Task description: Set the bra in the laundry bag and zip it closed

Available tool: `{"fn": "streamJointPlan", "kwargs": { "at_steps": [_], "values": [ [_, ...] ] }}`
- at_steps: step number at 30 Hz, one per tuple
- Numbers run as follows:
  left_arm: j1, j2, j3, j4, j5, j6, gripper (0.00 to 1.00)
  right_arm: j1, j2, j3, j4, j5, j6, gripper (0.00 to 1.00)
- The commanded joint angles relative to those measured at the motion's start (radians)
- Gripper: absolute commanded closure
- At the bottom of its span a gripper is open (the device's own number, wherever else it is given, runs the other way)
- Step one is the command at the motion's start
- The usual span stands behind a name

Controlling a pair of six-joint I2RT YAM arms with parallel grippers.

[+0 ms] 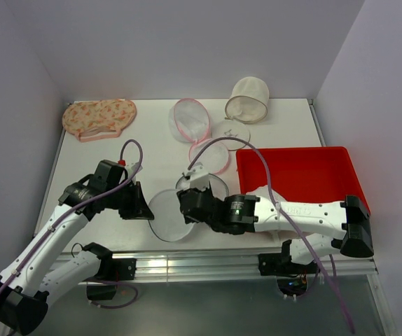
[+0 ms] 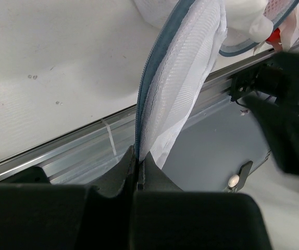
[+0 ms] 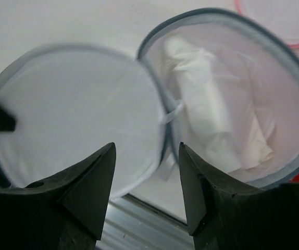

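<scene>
Right wrist view: the bra [image 3: 207,120] sits bunched in one dome of the laundry bag [image 3: 82,109], with a strap [image 3: 171,112] straying over the hinge. My right gripper [image 3: 147,151] hangs spread and empty above it. My left gripper [image 2: 137,156] pinches the other half's rim. I'd tuck the strap in first, then fold that half across.

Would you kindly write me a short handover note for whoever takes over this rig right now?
Left gripper: shut on the zipper rim of the laundry bag.
Right gripper: open, empty, above where the two halves meet.
Bra: lying inside the other, unheld half.
Done: bra in.
Left: close the halves, zip shut.
</scene>
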Motion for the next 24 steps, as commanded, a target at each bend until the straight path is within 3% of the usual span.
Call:
{"fn": "streamJointPlan", "kwargs": {
  "at_steps": [1,10,24],
  "values": [
    [0.004,-0.003,0.024,0.032,0.021,-0.004,0.98,0.117,-0.009,0.065,0.026,0.113,-0.002,0.4],
    [0.004,0.0,0.023,0.032,0.031,0.001,0.98,0.351,0.197,0.186,0.05,0.274,-0.034,0.35],
    [0.004,-0.002,0.032,0.024,0.037,0.004,0.98,0.404,0.352,0.233,0.076,0.322,-0.073,0.36]
  ]
}}
